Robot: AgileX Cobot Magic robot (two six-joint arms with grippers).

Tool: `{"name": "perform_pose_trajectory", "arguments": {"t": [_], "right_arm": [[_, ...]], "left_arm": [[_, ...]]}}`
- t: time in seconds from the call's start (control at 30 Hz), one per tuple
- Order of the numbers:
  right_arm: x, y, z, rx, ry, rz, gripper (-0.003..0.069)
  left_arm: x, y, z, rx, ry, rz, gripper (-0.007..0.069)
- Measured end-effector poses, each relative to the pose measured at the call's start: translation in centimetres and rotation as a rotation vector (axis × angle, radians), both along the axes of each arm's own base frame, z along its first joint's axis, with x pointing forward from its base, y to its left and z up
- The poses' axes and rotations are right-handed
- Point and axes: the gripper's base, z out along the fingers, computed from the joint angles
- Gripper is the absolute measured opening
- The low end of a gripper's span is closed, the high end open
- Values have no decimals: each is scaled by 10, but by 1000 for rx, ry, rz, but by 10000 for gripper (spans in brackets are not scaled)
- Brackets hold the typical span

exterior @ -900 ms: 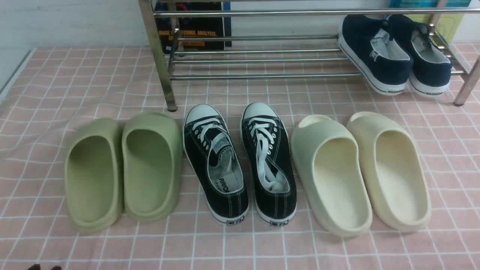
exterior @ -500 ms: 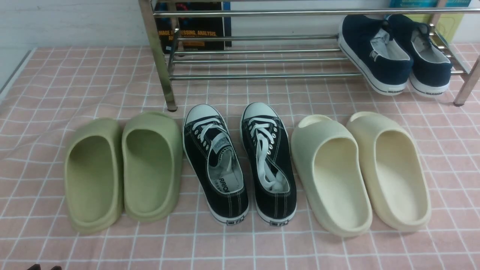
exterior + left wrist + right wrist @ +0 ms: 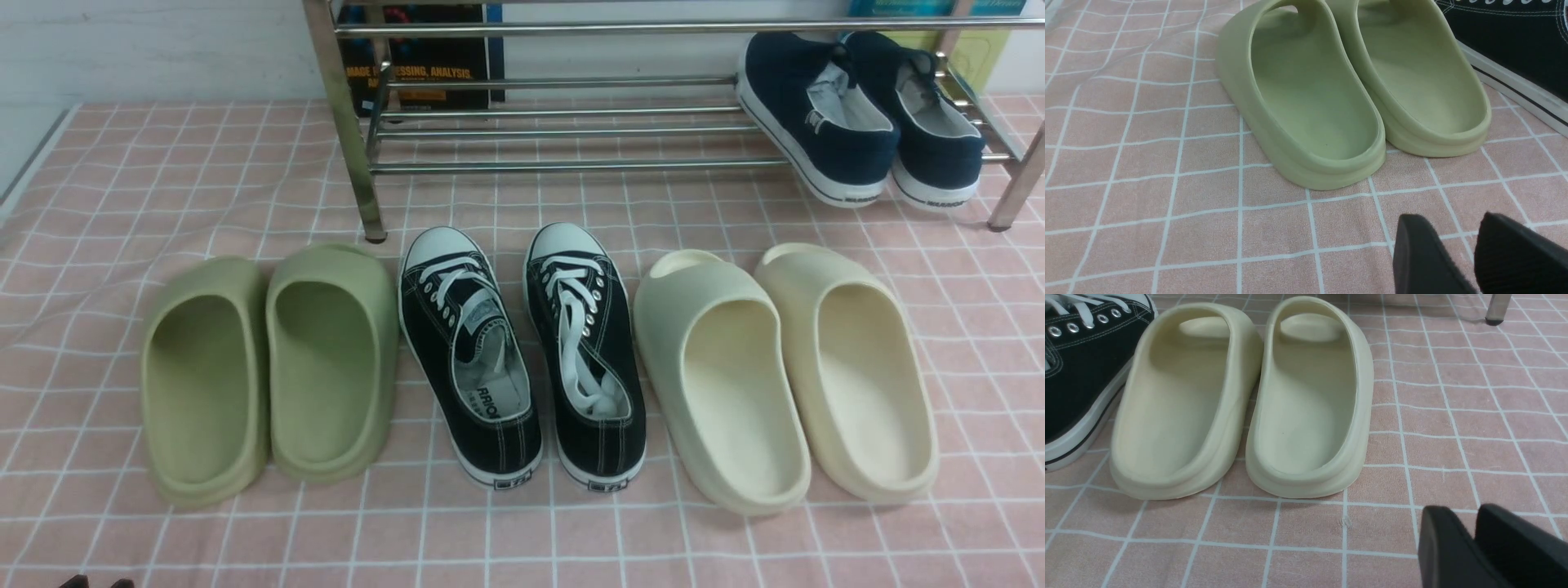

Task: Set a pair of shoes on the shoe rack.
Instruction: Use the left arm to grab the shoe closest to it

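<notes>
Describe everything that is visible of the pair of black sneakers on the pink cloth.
The black sneakers are low-top, canvas by the look, with white laces, white toe caps, white soles, white stitching and small heel labels. Both stand upright on the pink checked cloth, side by side with a narrow gap, toes toward the shoe rack. Green slides lie close on the left, cream slides on the right; contact cannot be told.
</notes>
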Motion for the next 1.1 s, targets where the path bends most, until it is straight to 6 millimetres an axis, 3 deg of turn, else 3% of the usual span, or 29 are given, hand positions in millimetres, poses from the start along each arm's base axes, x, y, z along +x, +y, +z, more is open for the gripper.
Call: {"name": "perform_pose_trajectory", "arguments": {"t": [0.8,1.1], "right_arm": [[0,0,0,0,0,0,158],[0,0,0,0,0,0,164]], "left_arm": [[1,1,2,27,-41,3,239],[0,1,53,-37,-615,10,239]]}}
